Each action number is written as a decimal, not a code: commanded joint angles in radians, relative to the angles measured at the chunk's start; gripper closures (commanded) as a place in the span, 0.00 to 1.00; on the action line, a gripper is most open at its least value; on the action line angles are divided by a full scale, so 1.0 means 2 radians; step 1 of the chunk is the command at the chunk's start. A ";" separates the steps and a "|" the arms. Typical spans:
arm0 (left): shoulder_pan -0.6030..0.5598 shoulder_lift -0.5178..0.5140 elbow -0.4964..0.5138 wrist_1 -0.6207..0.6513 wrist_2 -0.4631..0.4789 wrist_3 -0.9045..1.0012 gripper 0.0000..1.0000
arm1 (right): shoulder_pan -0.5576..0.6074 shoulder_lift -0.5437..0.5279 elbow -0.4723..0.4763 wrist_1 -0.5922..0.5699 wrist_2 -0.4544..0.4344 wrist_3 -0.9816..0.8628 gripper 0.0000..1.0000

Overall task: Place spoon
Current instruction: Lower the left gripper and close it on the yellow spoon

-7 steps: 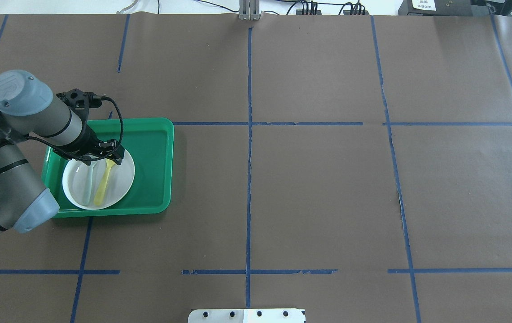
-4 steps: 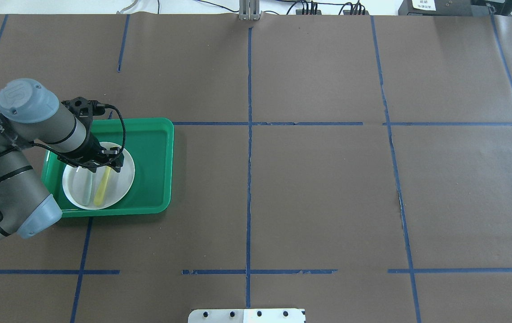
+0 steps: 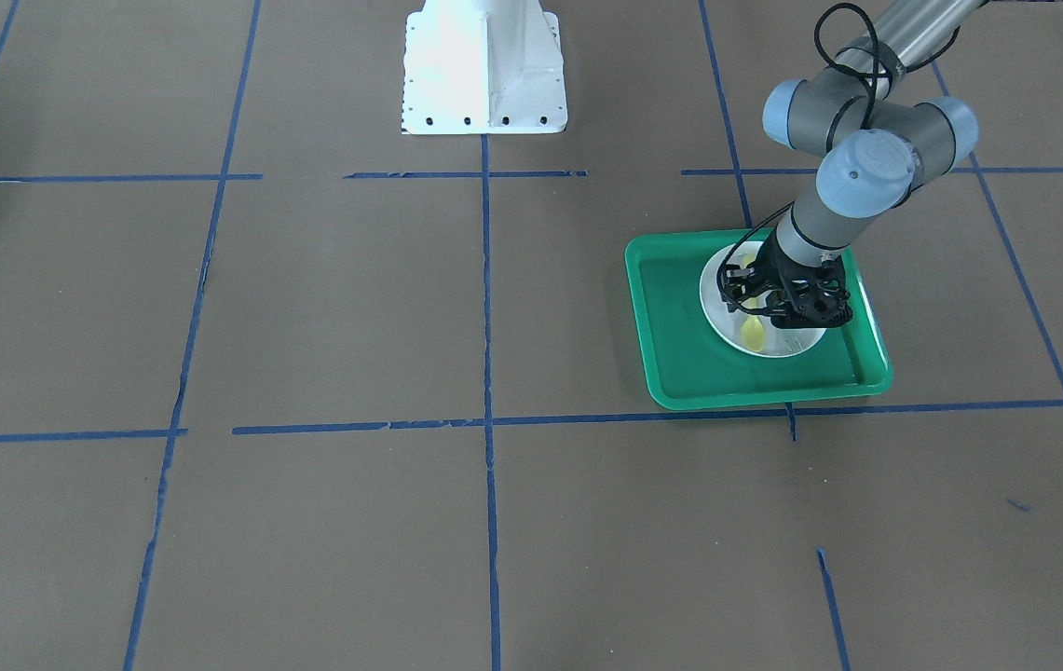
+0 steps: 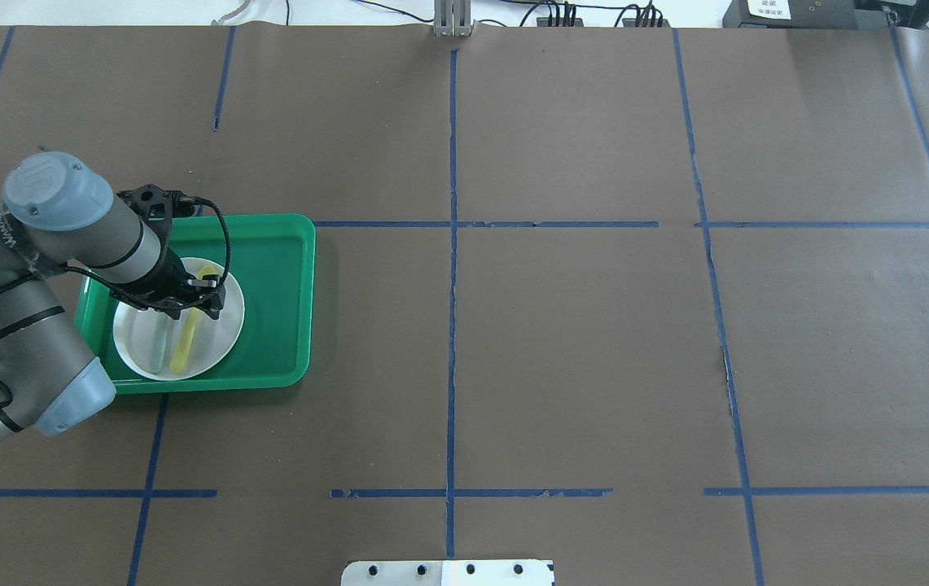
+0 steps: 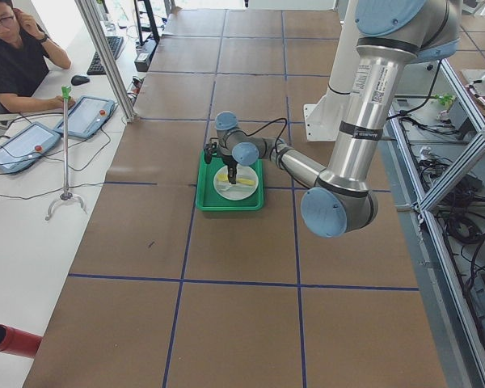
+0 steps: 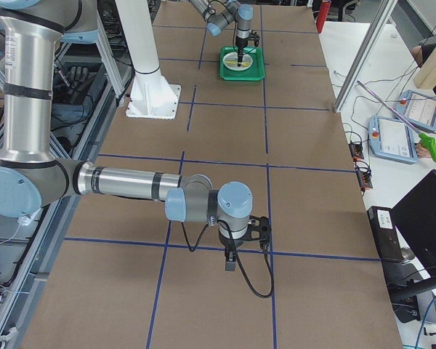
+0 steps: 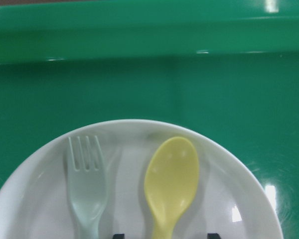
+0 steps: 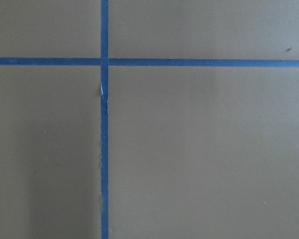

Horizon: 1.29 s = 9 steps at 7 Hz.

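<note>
Hovering over the white plate, the left pincer stands open astride the yellow spoon, which lies on that plate beside the fork, seemingly about to be grasped. Next: closing on the spoon.

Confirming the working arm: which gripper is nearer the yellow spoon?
Left. The left gripper hangs over the spoon handle on the plate, jaws either side of it; the right gripper is far off above the table at its other end.
</note>
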 commanded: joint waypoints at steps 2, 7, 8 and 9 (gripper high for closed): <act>0.000 0.000 0.002 0.000 -0.001 0.001 0.44 | 0.000 0.000 0.000 0.000 0.000 0.000 0.00; -0.001 0.005 -0.005 -0.003 -0.001 0.006 1.00 | 0.000 0.000 0.000 0.000 0.000 0.000 0.00; -0.005 0.013 -0.033 -0.002 -0.001 0.006 1.00 | 0.000 0.000 0.000 0.000 0.000 0.000 0.00; -0.009 0.041 -0.081 0.005 -0.002 0.015 1.00 | 0.000 0.000 0.000 0.000 0.000 0.000 0.00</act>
